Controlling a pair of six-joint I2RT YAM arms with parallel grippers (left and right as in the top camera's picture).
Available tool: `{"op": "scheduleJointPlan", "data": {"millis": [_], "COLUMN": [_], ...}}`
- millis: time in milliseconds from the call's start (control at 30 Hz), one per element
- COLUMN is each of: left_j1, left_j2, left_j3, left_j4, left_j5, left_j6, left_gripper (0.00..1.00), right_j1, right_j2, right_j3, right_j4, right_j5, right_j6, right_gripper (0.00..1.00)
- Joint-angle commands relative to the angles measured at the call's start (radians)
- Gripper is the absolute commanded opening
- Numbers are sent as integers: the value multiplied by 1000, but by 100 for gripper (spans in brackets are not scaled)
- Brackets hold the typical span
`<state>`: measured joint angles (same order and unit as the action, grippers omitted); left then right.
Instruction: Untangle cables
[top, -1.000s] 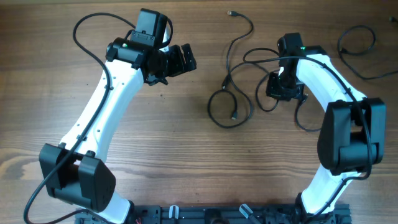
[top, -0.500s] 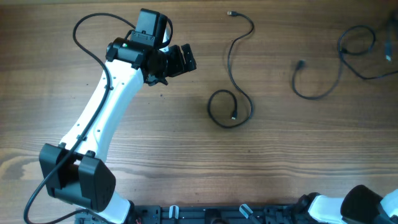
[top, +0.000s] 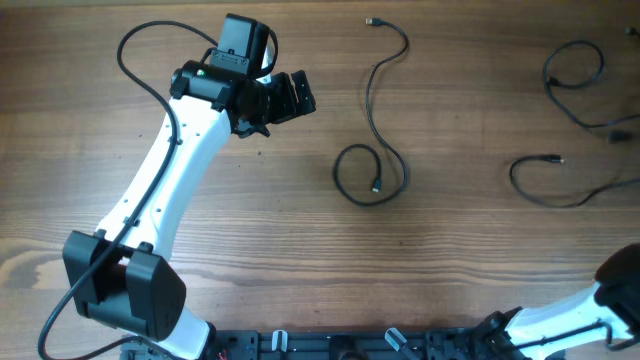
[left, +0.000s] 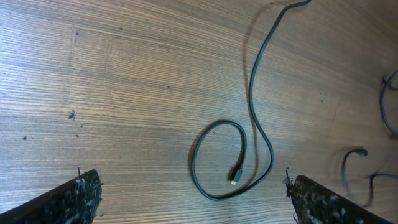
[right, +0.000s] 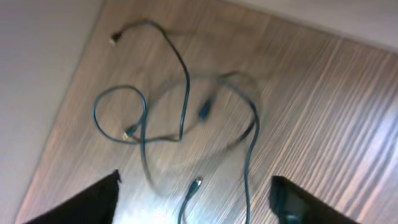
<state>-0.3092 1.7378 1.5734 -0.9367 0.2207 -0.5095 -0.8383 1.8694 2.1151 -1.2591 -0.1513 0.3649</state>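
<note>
Left fingers (left: 78, 196) spread wide, empty. Centre cable (left: 250, 87) on desk (top: 250, 220), right of them and near; long axis far-to-near, loop at near end. Nearer to left arm. Right fingers (right: 93, 199) spread too, view blurred. Other cables (top: 556, 159) at right edge, well apart.

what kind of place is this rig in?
Probably a robotics lab bench: a plain wooden table, a white robot arm based at its near edge, and loose black cables laid out as props.

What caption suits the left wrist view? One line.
Looped cable on the table, framed by the open left pincer.
</note>
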Motion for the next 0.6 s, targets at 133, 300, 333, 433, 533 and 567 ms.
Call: {"op": "scheduleJointPlan", "data": {"millis": [133,300,333,433,533,567], "left_j1": [3,4,13,93,163,173], "left_j2": [0,0,0,0,0,0], "left_j3": [-3,-3,-3,-3,-3,-3], "left_j4": [0,0,0,-3,-5,-8], "left_j5": [-13,-50,-82,-84,-85,-84], "left_j6": [8,8,8,8,12,35], "left_gripper": [100,100,100,100,100,100], "right_j1": [161,543,629,792,888,916], "right_j2": [-5,12,27,89,132,137], "right_j3": [6,0,-24,-133,-243,-298], "right_j4": [-20,-149,-141,-85,-17,16], "right_j5": [-336,-351,-324,-312,-217,-187], "right_j6": [-206,-415,-414,-420,-444,-444], "right_gripper": [92,91,91,87,84,84]}}
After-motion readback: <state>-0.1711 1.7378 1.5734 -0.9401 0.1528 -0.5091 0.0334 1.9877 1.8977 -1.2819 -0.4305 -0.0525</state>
